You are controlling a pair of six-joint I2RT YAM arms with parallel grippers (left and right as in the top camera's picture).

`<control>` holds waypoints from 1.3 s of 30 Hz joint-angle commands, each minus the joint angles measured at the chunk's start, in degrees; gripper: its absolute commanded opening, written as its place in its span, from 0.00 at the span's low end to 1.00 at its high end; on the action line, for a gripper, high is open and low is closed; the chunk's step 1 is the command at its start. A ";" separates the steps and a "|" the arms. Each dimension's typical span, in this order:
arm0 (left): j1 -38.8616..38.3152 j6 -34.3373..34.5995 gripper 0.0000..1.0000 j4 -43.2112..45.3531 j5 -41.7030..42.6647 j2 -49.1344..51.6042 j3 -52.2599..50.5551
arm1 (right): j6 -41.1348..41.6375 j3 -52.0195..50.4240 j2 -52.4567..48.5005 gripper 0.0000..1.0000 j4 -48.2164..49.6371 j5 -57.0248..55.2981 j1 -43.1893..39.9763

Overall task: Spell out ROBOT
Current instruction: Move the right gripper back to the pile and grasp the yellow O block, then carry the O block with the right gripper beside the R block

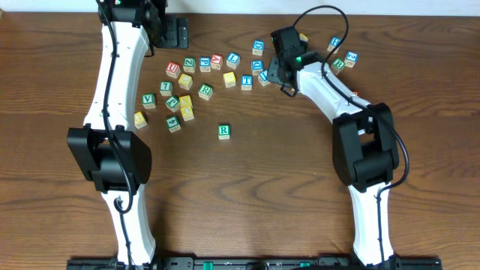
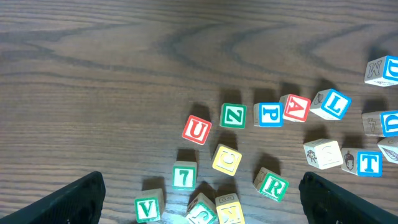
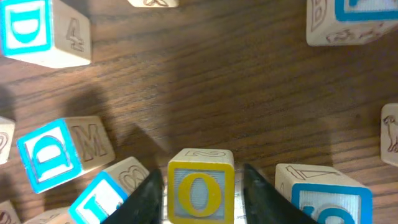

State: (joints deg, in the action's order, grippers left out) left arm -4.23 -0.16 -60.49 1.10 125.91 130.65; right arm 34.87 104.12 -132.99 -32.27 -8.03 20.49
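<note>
My right gripper (image 3: pixel 202 190) straddles O (image 3: pixel 200 185); fingers hug both its sides, whether pinching yet I cannot tell; O sits in far scatter, right of centre; D (image 3: pixel 50 163) crowds close; so squeeze squarely, lift straight up before travelling, set down just right of lone R (image 1: pixel 223 132); my left gripper (image 2: pixel 200 186) hangs spread, idle above other blocks; table (image 1: pixel 285 187) flat dark wood; bare patch right of R gives room.

The right gripper (image 3: pixel 200 190) has its dark fingers (image 3: pixel 149 196) snug against both sides of a yellow O block (image 3: pixel 200 185) on the wooden table (image 3: pixel 217 81). A tilted blue D block (image 3: pixel 50 158) sits nearby.
</note>
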 commanded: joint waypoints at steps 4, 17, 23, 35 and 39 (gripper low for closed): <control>0.04 0.26 0.98 -0.31 -0.72 -1.25 1.16 | 0.44 0.46 -1.14 0.30 0.07 -1.29 0.15; 0.04 0.26 0.98 -0.31 -0.72 -1.25 1.16 | -1.79 0.46 2.43 0.24 -0.76 -0.57 0.15; 0.04 0.26 0.98 -0.31 -0.72 -1.25 1.16 | -3.85 0.46 7.67 0.24 -4.33 0.31 0.17; 0.04 0.26 0.98 -0.31 -0.72 -1.25 1.16 | -8.00 0.44 12.39 0.22 -16.41 16.09 2.25; 0.04 0.26 0.98 -0.31 -0.72 -1.25 1.16 | -8.46 0.44 11.98 0.22 -19.96 16.41 3.69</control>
State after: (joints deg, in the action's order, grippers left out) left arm -4.23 -0.16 -60.47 1.10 125.91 130.65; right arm 27.94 104.22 -120.57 -51.05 5.58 22.92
